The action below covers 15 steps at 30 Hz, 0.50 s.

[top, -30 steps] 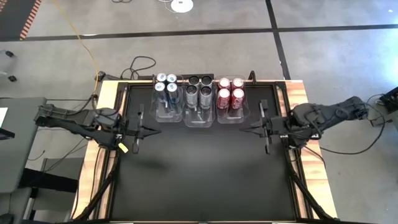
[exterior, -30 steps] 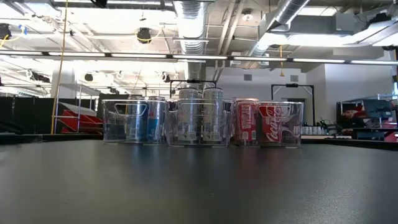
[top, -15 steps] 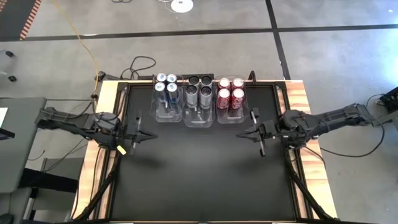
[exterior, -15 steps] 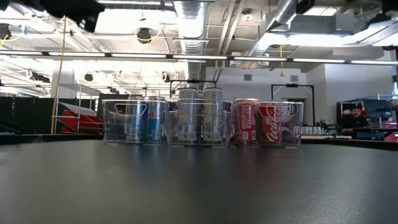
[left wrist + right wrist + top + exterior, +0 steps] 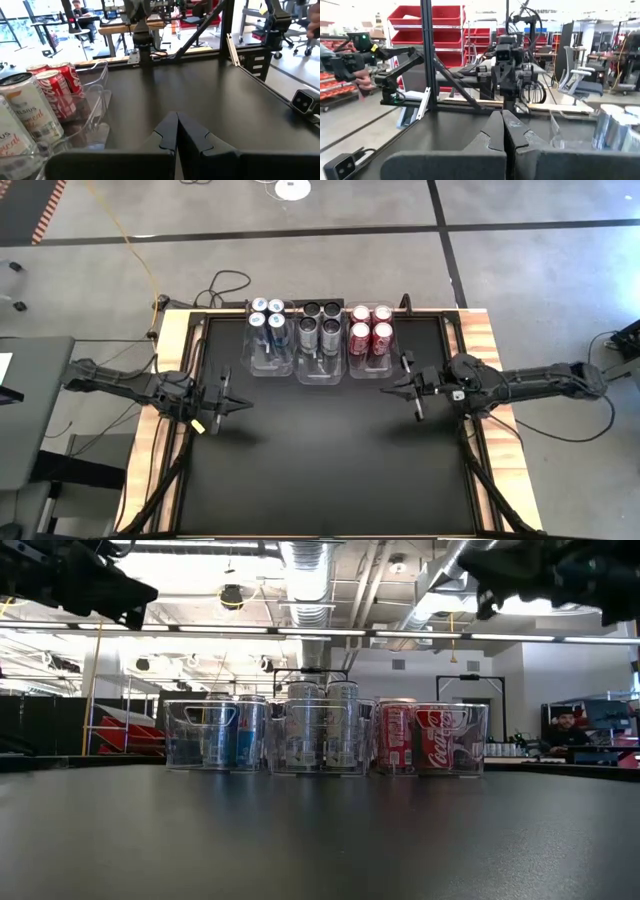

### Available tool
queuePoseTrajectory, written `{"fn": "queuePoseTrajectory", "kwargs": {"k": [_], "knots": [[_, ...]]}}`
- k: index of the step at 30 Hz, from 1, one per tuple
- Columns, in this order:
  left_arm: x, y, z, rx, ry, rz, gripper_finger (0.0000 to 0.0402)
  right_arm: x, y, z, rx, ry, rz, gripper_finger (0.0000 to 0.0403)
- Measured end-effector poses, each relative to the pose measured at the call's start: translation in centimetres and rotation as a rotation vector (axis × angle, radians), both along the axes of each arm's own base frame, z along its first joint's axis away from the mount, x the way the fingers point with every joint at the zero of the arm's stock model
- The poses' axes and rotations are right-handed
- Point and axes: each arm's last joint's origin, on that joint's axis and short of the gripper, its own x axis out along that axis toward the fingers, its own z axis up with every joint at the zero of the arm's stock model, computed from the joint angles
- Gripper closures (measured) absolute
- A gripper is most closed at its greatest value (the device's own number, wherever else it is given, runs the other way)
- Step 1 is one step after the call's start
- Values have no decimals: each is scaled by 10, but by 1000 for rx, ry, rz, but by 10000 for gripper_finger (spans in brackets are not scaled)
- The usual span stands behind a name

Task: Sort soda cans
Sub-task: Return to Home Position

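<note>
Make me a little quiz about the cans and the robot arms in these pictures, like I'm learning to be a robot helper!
1. True or false: the red metal soda cans stand in the middle clear plastic bin.
2. Pick one: how many blue-silver metal soda cans are in the left clear plastic bin? A two, B four, C six.
3. Fill the gap: the left pincer and the right pincer, both over the black table, are empty and ___ (open or shut).
Key: 1 false, they stand in the right clear plastic bin; 2 B; 3 shut.
</note>
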Motion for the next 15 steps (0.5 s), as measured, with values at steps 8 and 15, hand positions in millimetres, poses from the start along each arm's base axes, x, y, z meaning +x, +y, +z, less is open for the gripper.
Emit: {"fn": "queuePoseTrajectory", "kwargs": {"k": [8, 15], "knots": [[-8, 0, -7, -26, -29, -35, 401, -17, 1, -8, 8, -53, 32, 402], [-18, 4, -6, -35, -48, 2, 401, -33, 8, -11, -47, -92, 49, 402]]}}
